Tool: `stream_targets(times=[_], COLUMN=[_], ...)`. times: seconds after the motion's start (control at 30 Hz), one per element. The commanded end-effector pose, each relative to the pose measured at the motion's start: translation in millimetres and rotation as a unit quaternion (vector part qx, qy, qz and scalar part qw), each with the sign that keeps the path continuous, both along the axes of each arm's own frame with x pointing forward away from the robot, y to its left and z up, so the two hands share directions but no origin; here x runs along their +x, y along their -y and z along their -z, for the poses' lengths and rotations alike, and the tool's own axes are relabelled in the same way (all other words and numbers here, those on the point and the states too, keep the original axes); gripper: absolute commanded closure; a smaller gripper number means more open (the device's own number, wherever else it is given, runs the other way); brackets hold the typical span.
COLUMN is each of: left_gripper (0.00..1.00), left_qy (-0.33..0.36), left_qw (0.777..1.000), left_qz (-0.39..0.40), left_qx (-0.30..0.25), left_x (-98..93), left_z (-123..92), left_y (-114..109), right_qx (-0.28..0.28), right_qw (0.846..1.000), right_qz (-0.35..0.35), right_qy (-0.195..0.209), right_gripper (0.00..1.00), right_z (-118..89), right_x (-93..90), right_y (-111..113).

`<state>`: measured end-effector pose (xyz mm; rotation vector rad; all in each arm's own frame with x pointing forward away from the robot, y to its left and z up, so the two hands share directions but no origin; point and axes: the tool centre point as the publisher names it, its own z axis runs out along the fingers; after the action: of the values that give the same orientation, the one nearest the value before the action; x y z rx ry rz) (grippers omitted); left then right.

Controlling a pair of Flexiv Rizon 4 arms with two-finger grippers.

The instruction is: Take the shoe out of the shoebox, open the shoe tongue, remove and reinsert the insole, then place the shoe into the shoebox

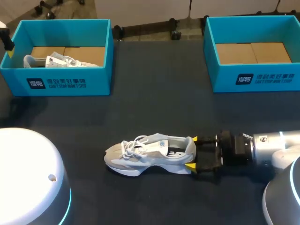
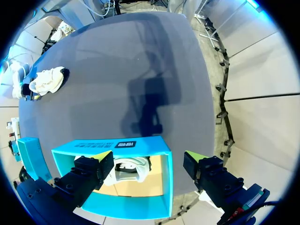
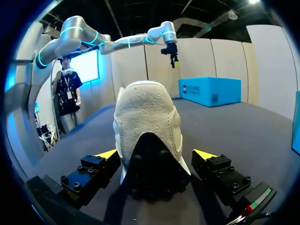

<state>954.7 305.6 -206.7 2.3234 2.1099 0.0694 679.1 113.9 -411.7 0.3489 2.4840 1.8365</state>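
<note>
The grey and white shoe [image 1: 152, 154] stands on its sole on the dark counter [image 1: 159, 103], in the lower middle of the head view. Its toe points left and its heel right, with white laces showing on top. The right gripper [image 1: 192, 152] comes in from the lower right and sits at the heel. Its fingers [image 1: 194, 138] are spread wide, one yellow tip on either side. From its own wrist camera, the heel fills most of the space between them. One tip is close against the shoe's side and the other stands a little clear, so nothing is clamped.

In the upper left of the head view sits the left shoebox [image 1: 65, 82], teal, with a second shoe [image 1: 56, 60] lying inside. In the upper right is the right shoebox [image 1: 255, 77], its brown cardboard floor showing. The left gripper [image 2: 150, 157] hangs just in front of the left shoebox, fingers wide apart, and the second shoe lies in the box.
</note>
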Motion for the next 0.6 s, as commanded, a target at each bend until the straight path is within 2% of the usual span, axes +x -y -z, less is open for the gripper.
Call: stream_targets(times=[0.03,0.3,0.6], left_gripper=[0.00,0.00,0.00], left_qy=[0.000,0.000,0.000], left_qw=[1.000,1.000,1.000], left_qz=[0.001,0.001,0.001], left_qx=[0.001,0.001,0.001], left_x=[0.0,0.0,0.0], left_z=[-0.2,-0.2,-0.2], left_y=[-0.3,-0.3,-0.3], right_qx=[-0.002,-0.002,-0.001], right_qw=[1.000,1.000,1.000], right_qz=[0.001,-0.002,-0.008], right_qy=[0.002,0.004,-0.010], right_gripper=[0.00,0.00,0.00], right_z=[3.2,-1.5,5.0], right_x=[3.0,6.7,11.5], right_y=[-2.5,-3.8,-7.0])
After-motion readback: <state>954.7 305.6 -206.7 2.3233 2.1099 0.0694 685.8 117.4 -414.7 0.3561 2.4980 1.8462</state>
